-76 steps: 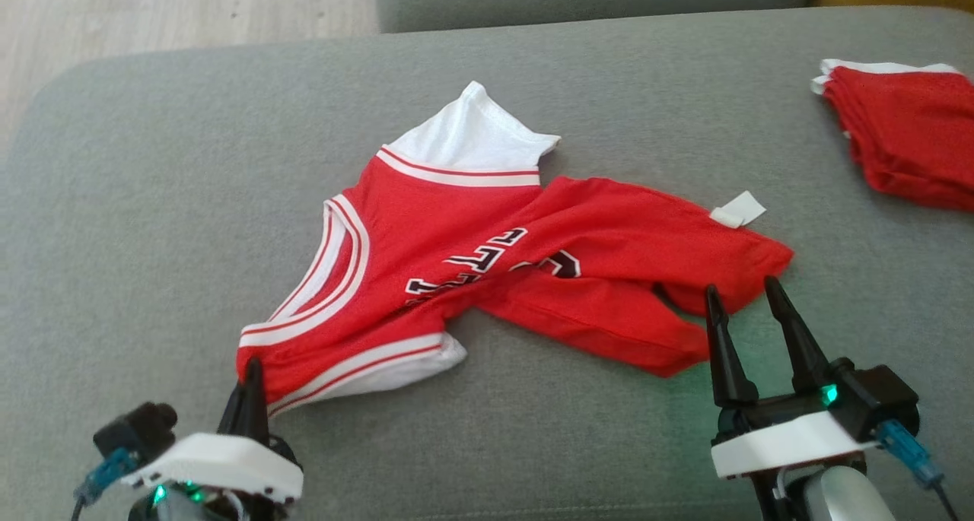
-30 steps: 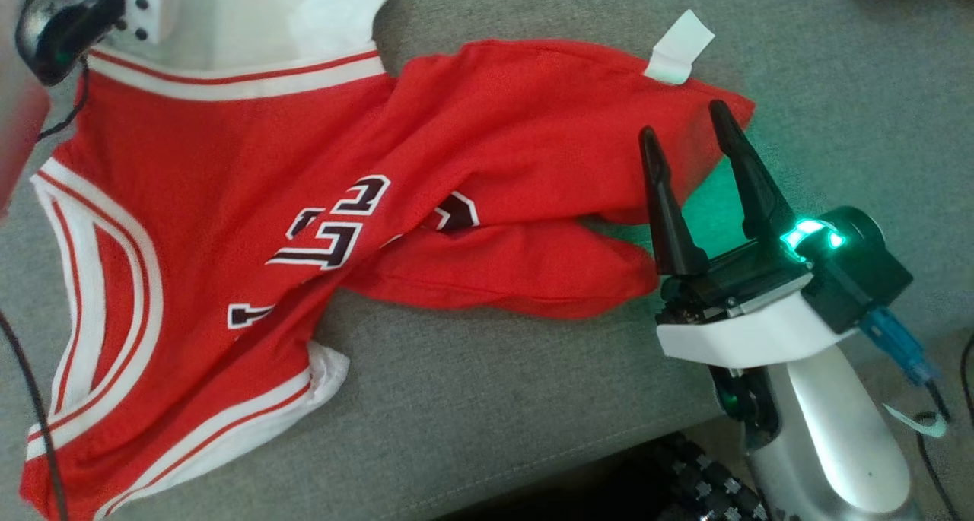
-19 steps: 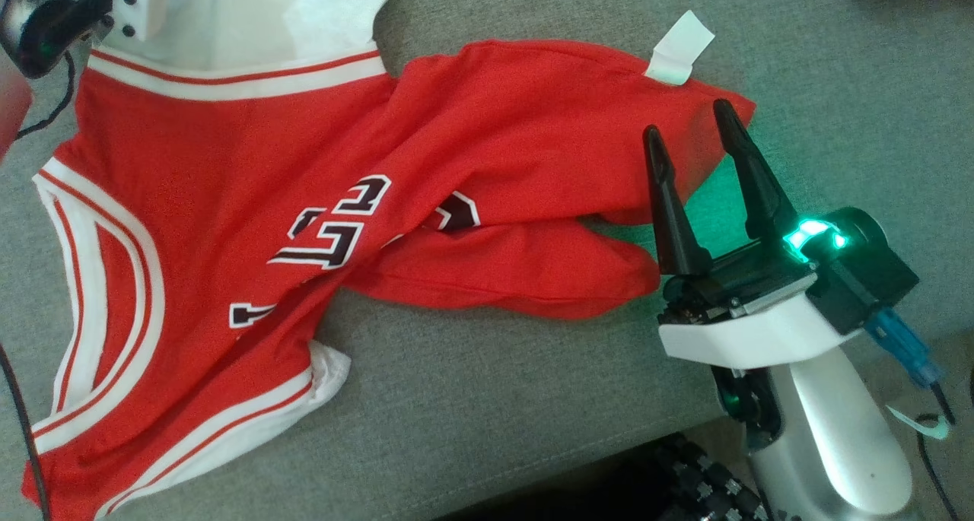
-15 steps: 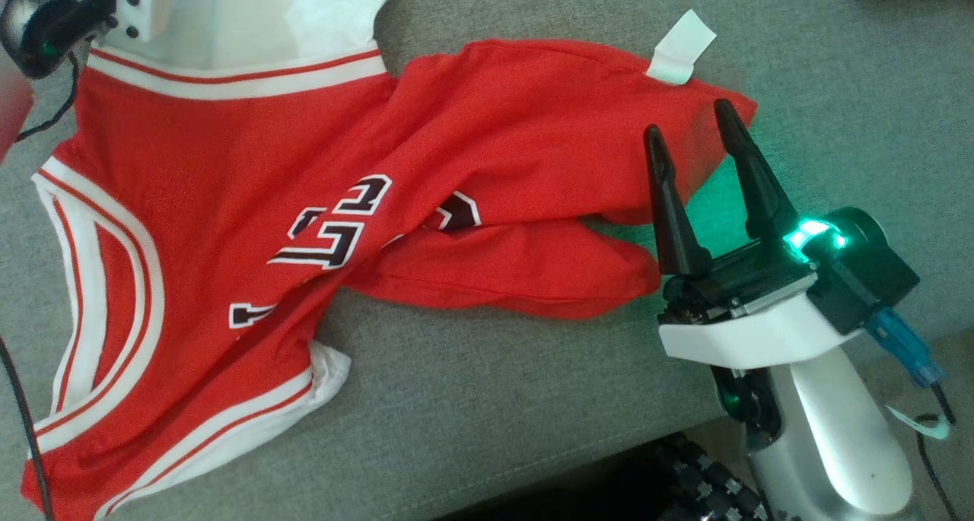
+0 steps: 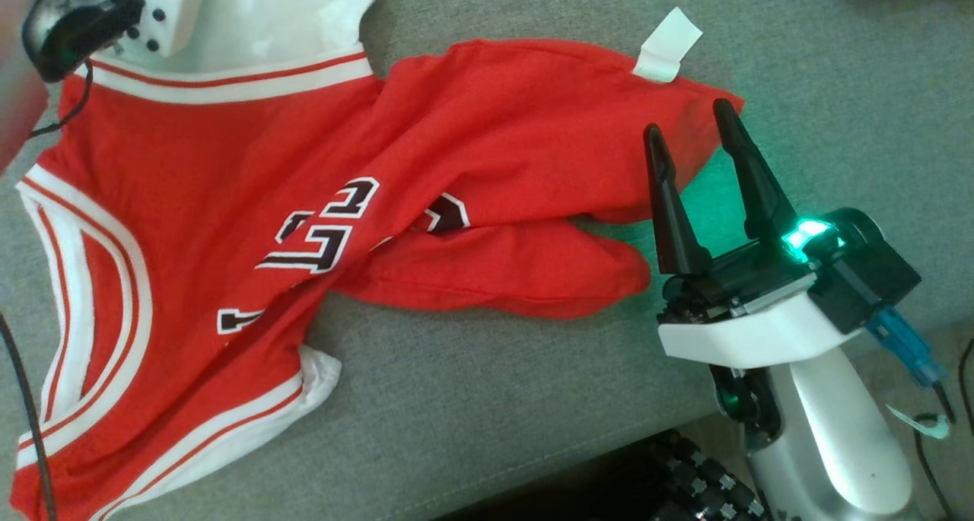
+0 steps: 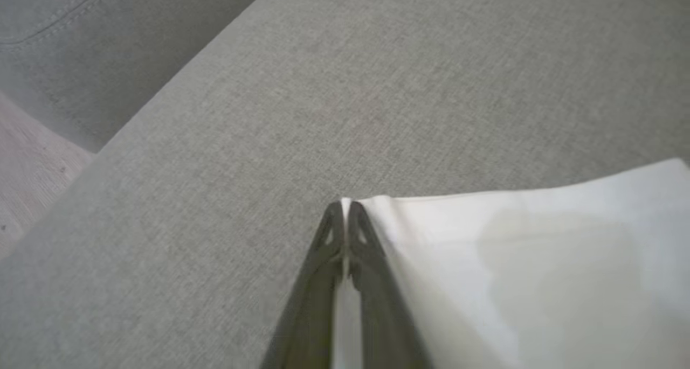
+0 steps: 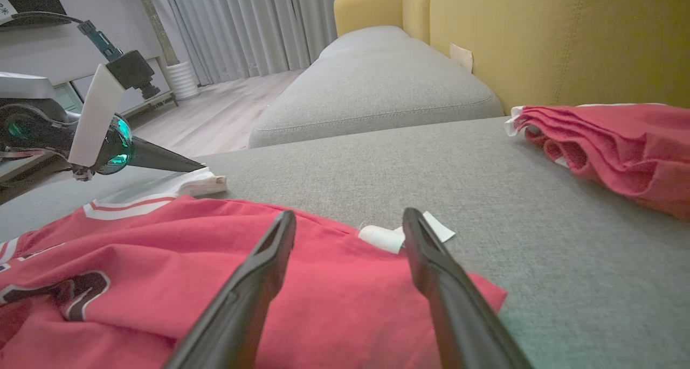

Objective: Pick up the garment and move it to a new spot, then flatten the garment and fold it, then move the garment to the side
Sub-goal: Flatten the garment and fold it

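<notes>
Garment [image 5: 228,201] by sofa [image 5: 494,399] front edge, white corner pinched in left claw [image 6: 344,204], hem beneath open right claw [image 5: 685,119], lower-left end cropped.

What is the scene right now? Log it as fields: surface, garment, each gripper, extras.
surface: grey sofa
garment: red jersey, rumpled, lower half twisted
left gripper: shut on the jersey's white sleeve corner
right gripper: open, at the jersey's hem end, holding nothing
extras: white tag at the hem; second red garment lying apart on the sofa
</notes>
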